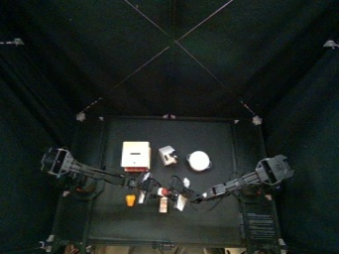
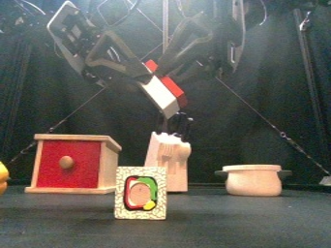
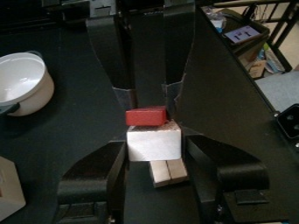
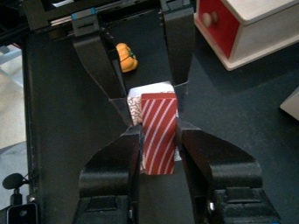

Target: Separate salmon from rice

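My left tool (image 3: 149, 131) grips the white rice block (image 3: 153, 143); my right tool (image 4: 156, 131) grips the striped salmon (image 4: 159, 131), held up over the tabletop (image 2: 258, 223). Both look light, hard, maybe slippery, so squeeze the flat sides.

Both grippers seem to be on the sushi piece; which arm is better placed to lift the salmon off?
Right, probably. The right gripper is shut on the striped salmon slab, while the left gripper clamps the white rice block and can hold it steady.
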